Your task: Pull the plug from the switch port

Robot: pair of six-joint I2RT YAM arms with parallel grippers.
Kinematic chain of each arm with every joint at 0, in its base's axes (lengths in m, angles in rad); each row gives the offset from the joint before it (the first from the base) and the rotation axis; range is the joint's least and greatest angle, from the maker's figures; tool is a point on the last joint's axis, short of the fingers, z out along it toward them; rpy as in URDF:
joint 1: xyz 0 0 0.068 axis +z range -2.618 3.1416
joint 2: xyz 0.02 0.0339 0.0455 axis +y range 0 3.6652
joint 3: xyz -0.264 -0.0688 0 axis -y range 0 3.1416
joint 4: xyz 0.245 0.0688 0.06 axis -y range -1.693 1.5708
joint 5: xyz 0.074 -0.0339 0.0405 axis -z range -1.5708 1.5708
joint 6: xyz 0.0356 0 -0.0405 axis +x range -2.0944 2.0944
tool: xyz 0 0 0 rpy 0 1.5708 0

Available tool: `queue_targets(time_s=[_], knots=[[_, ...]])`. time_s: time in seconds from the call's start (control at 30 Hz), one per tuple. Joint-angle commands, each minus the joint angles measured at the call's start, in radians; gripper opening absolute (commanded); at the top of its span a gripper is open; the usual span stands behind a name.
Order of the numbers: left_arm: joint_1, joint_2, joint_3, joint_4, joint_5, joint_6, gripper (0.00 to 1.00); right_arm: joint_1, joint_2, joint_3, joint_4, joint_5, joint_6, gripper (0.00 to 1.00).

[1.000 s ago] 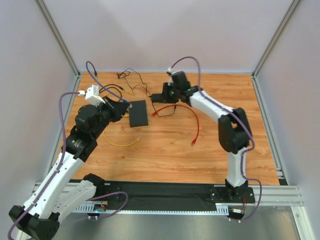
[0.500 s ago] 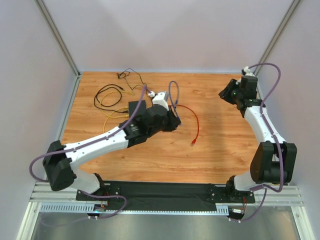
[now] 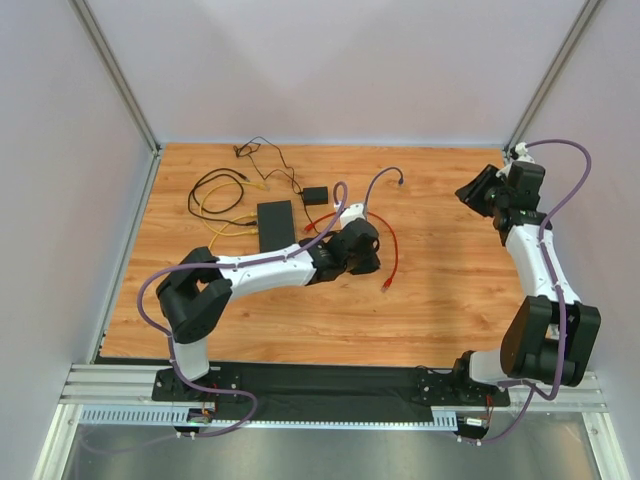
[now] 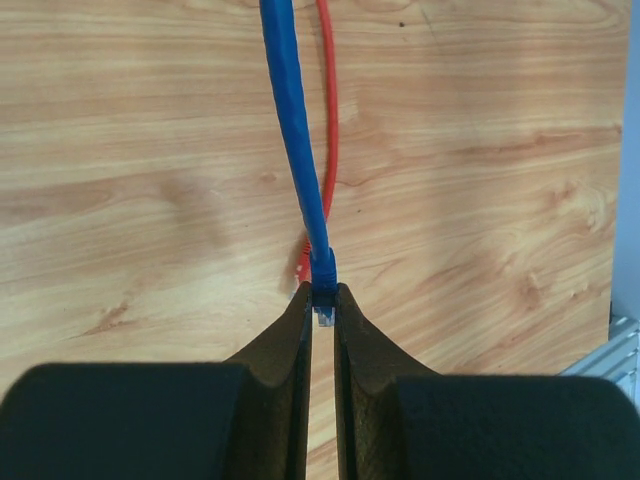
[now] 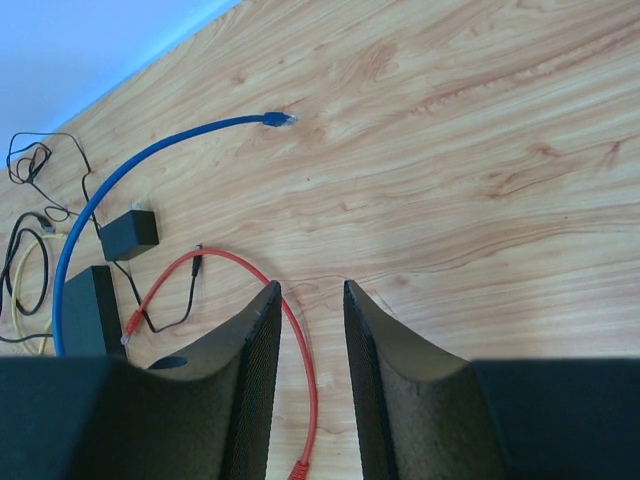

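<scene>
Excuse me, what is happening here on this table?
The left arm's fingers are shut on the plug of a blue cable, held over the wooden table and clear of the black switch. The right arm's fingers stand open and empty, off to the right side.

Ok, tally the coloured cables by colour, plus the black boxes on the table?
Blue cable: 1
Red cable: 1
Yellow cables: 2
Black boxes: 2, the switch and the adapter
Total: 6
</scene>
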Motion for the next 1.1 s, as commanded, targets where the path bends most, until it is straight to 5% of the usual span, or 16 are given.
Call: queue_targets(time_s=[0.0,0.3,0.53,0.7,0.93,1.07], knots=[[0.022,-0.030,-0.043,0.050,-0.003,-0.056,0.08,-0.006,0.023,-0.003,0.044,-0.053,0.020,0.34],[0.045,0.036,-0.112,0.231,0.177,-0.088,0.09,0.008,0.065,-0.001,0.058,-0.073,0.040,0.34],[0.048,-0.016,-0.175,0.340,0.214,-0.036,0.38,0.101,0.126,0.051,0.026,-0.039,0.017,0.34],[0.077,-0.126,-0.249,0.383,0.224,0.039,0.50,0.189,0.164,0.103,-0.001,0.017,0.003,0.34],[0.223,-0.348,-0.441,0.434,0.280,0.047,0.50,0.437,0.249,0.223,-0.035,0.106,-0.015,0.35],[0.326,-0.515,-0.525,0.334,0.248,0.082,0.51,0.555,0.334,0.338,-0.055,0.140,-0.024,0.35]])
